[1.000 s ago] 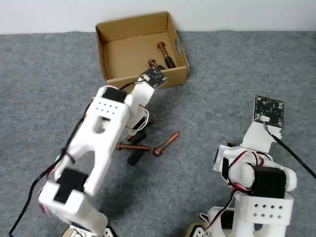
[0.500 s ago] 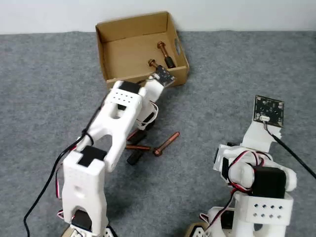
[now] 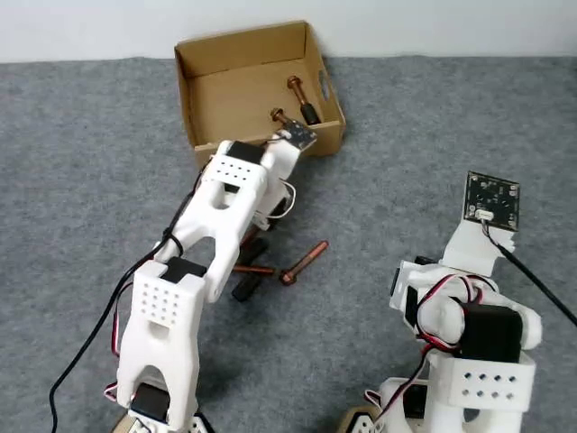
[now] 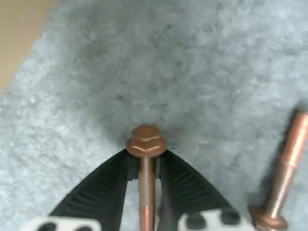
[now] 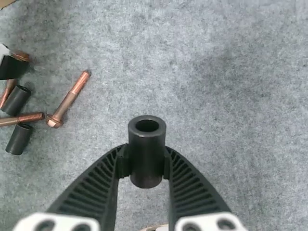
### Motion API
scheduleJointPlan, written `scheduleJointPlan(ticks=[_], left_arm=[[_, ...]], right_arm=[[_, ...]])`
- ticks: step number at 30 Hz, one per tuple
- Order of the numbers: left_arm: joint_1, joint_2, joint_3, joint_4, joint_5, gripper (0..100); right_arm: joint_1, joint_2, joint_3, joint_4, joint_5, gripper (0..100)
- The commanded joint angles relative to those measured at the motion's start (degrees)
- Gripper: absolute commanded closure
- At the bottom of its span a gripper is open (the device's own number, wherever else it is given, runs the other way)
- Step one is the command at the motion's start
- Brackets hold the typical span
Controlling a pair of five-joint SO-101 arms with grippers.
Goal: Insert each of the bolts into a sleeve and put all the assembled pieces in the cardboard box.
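Observation:
My left gripper [image 4: 146,156] is shut on a copper bolt [image 4: 146,144], gripped along the shank with the hex head just past the fingertips, low over the grey carpet. In the high view the left arm [image 3: 230,194] stretches to the front wall of the cardboard box [image 3: 212,86]. Two assembled pieces [image 3: 300,101] lie inside the box. My right gripper [image 5: 147,156] is shut on a black sleeve [image 5: 147,144], whose open bore faces the camera. On the carpet lie loose bolts [image 3: 304,261] [image 5: 69,99] and black sleeves [image 3: 245,287] [image 5: 19,138].
The right arm [image 3: 469,316] stands at the right side of the carpet with free floor ahead of it. A second loose bolt [image 4: 283,180] lies close beside the left gripper. A corner of cardboard [image 4: 19,29] shows near the held bolt.
The left arm has stretched forward and swung right, carrying its wrist a little nearer the box's front wall. The right arm has not moved.

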Motion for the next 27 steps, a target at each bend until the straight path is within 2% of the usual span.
scheduleJointPlan(ticks=[1,5,12,21,27], left_arm=[[2.46,-0.62,-3.38,6.86,1.32,100],[3.96,-2.73,-6.64,12.31,5.54,100],[4.92,-17.85,-7.60,12.57,8.00,100],[4.75,-35.78,-7.16,16.62,14.33,100],[5.01,-50.46,3.38,14.77,15.03,100]], right_arm=[[0.04,-0.66,-0.53,1.45,0.53,99.0],[0.04,-0.66,-0.62,4.18,0.53,99.0],[-0.31,-2.68,-0.62,4.35,0.70,99.0],[-10.86,-12.26,1.32,3.03,1.58,99.0],[-14.99,-16.92,9.76,-3.56,1.76,99.0]])
